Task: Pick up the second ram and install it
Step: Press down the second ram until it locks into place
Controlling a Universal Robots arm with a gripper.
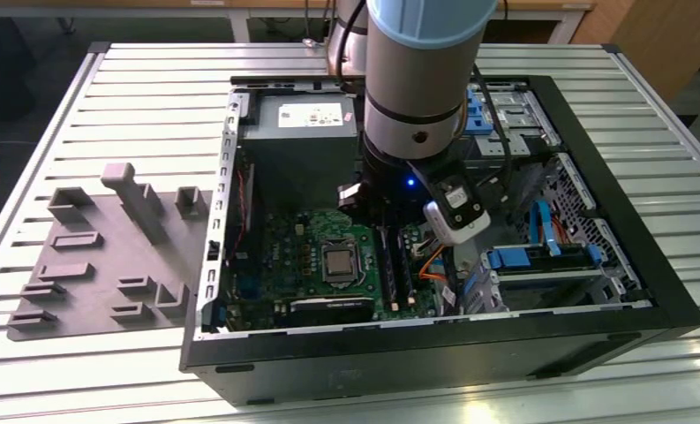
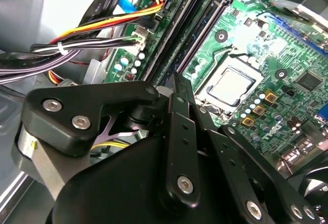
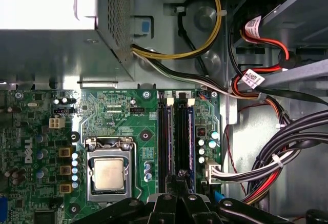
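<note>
Grey tray (image 1: pixel 102 265): it lies on the table at the exterior view's left, well apart from the work. No danger here.

Computer box (image 1: pixel 444 353): it lies open on its side, with the arm reaching down into it.

Green board (image 1: pixel 285 256): it is full of tiny parts. A slip sideways could scratch them.

Shiny square chip (image 3: pixel 108 174): it sits near the long slots. A bump from the black tool could hurt it.

Second ram (image 3: pixel 183 137): it looks like the dark stick standing in the long slot nearer the wires, right under the tool (it is hard to be sure it is all the way in). If one end sits higher than the other, a push could bend it or leave a clip open.

Gripper (image 3: pixel 179 178): its two fingers look pressed together with nothing seen between them, their tips at one end of the stick. Pushing at just one end could tip the stick.

Wires (image 3: pixel 277 157): black, red and yellow bundles hang just beside the slots. The arm could catch one and tug it loose.
</note>
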